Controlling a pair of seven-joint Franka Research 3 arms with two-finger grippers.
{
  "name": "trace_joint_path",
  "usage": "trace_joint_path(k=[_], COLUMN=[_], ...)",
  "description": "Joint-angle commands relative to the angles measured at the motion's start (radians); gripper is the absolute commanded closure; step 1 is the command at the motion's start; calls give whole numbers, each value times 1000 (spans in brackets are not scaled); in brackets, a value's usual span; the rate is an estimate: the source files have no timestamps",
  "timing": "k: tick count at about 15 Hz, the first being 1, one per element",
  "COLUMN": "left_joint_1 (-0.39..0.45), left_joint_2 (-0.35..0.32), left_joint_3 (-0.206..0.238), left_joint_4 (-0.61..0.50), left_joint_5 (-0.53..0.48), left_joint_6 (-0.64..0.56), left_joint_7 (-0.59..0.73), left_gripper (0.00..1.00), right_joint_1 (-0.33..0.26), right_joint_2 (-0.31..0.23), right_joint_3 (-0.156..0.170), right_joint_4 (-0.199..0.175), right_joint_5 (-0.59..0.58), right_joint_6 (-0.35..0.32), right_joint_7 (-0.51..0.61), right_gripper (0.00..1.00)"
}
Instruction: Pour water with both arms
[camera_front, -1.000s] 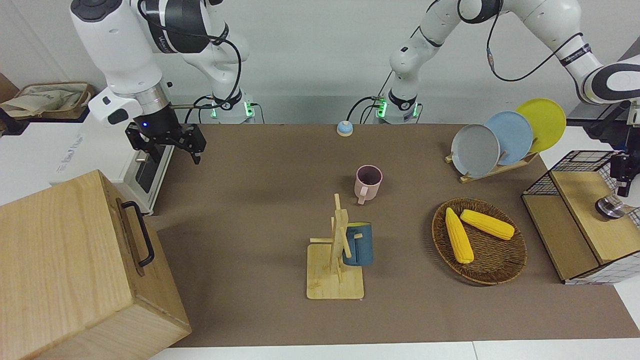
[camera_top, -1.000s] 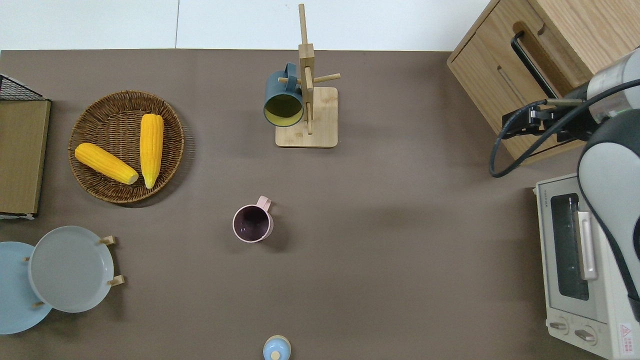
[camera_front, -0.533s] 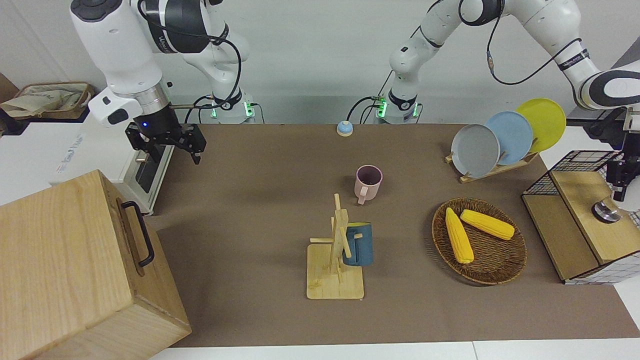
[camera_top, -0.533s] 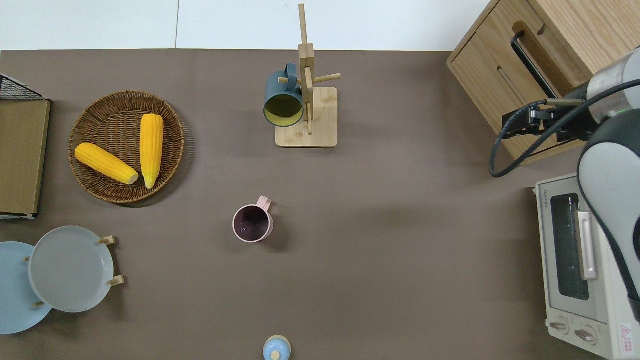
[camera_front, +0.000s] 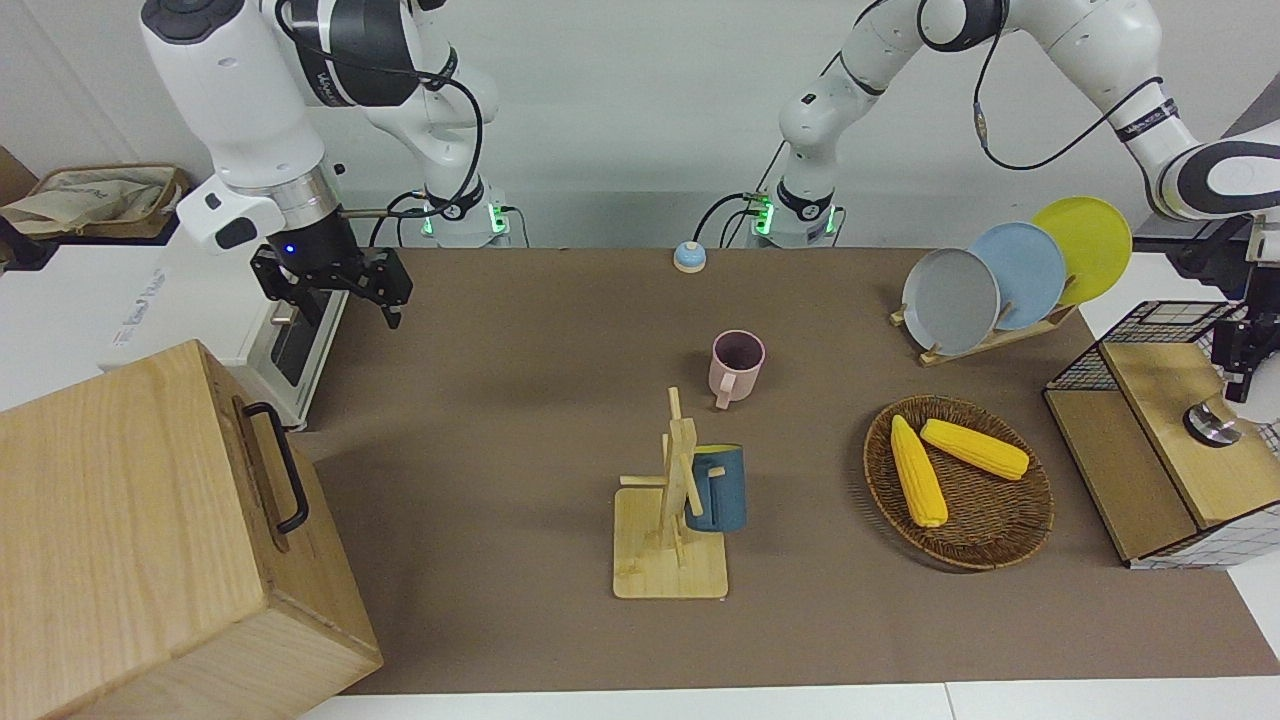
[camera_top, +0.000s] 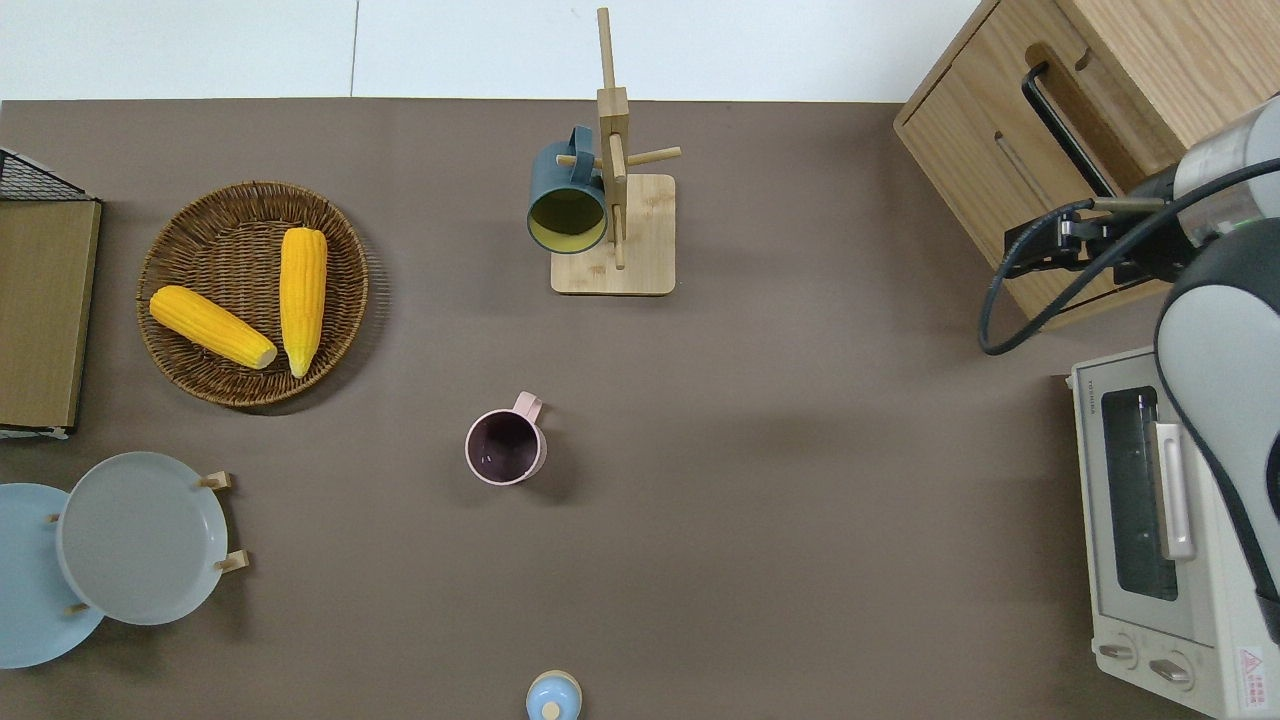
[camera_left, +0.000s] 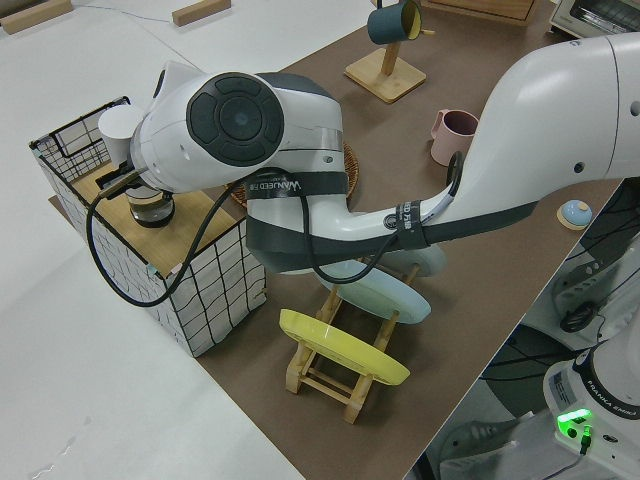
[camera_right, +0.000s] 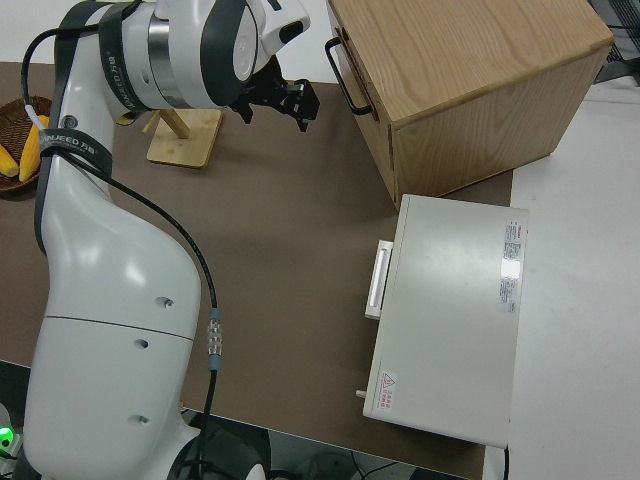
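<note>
A small white-topped thing with a round metal base (camera_front: 1212, 425) stands on the wooden top of the wire-sided shelf (camera_front: 1160, 390) at the left arm's end of the table; it also shows in the left side view (camera_left: 151, 205). My left gripper (camera_front: 1238, 375) hangs just above it, largely hidden by the arm's own joint (camera_left: 240, 125). A pink mug (camera_top: 505, 447) stands upright mid-table. A blue mug (camera_top: 566, 195) hangs on the wooden rack (camera_top: 612, 235). My right gripper (camera_front: 332, 290) is parked and open. Water is out of view.
A wicker basket (camera_top: 180, 360) holds two corn cobs. Plates stand in a rack (camera_front: 1000, 335) nearer the robots. A wooden cabinet (camera_front: 130, 520) and a toaster oven (camera_top: 1160, 530) fill the right arm's end. A small blue bell (camera_top: 553, 695) sits near the arm bases.
The left arm has hardly moved, and the white-topped thing now sits a little farther from the robots and looks flatter. The right arm has not moved.
</note>
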Motion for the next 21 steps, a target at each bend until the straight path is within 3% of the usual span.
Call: trace_joint_path(k=[1,5,8,13,17,21], left_joint_1=[-2,-4,-2,10,10,7], left_joint_2=[-6,-11,-31,-80,-120,-165], left_joint_3=[-8,-2,-2,1,27,43], left_joint_4=[-5,1,1,20,38,73], left_joint_5=[-26,-6,117,278,382,431], left_joint_6=[34,29,6,-161,-343,-541], left_joint_7=[6,-80,-175,-339,-368,-451], left_gripper=[0,0,0,0,0,0], right_joint_1=[-20,-20,-20,-20,-20,-20], right_joint_2=[-29,-29,-29,-29,-29,-29], right_joint_3=[18,18,18,18,18,18], right_joint_4=[-22,-23,-22,-22,-22,-22], right_joint_5=[-4,-4,-4,-4,-4,-4], right_joint_6=[3,3,3,3,3,3], right_joint_7=[-17,-17,-17,-17,-17,-17], right_gripper=[5,2,5,5,5,5])
